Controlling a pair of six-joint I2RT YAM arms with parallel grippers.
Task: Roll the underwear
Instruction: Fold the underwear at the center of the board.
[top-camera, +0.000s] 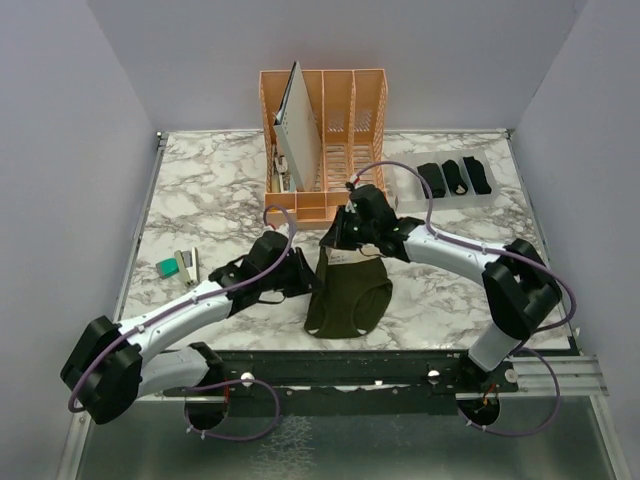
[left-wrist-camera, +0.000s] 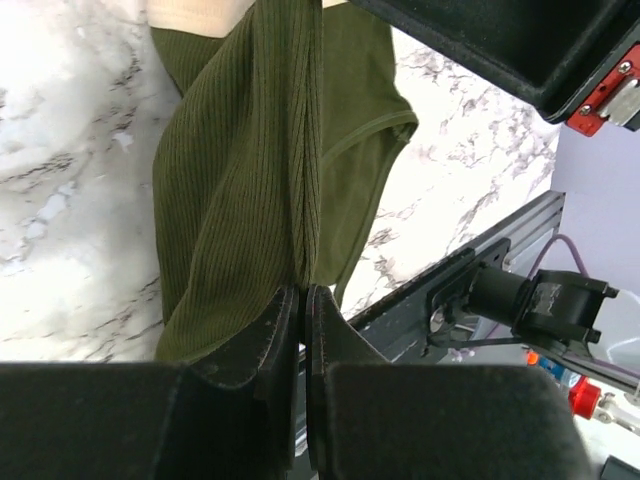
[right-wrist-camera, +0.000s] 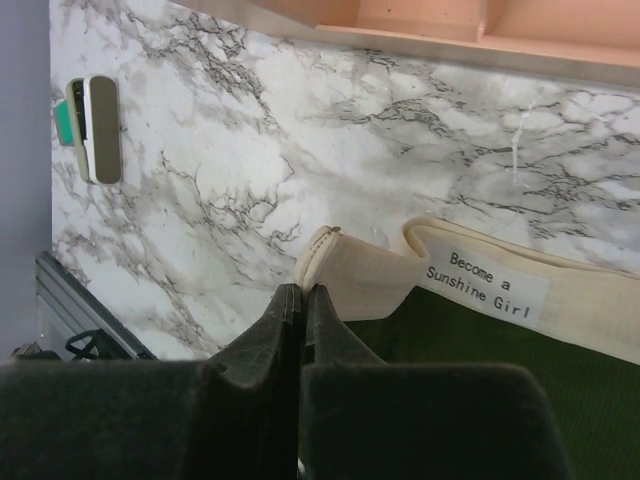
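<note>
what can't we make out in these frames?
Black rolls, top view: too small to tell fabric pattern.
Olive underwear, left wrist: gripped edge hidden by left claw; top cut off by frame.
Waistband, right wrist: right end cut off by edge; right claw covers the corner.
Organizer, top view: white panel hides its left slot.

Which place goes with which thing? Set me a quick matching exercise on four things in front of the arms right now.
Things:
1. olive-green underwear
2. black rolled bundles
3. orange rack
4. teal block

Places:
A. left part of the table
B. rear centre, standing upright
C. in the clear tray, rear right
D. pinched by the left fingers and the right fingers

Pairs: 1-D, 2-C, 3-B, 4-A.
</note>
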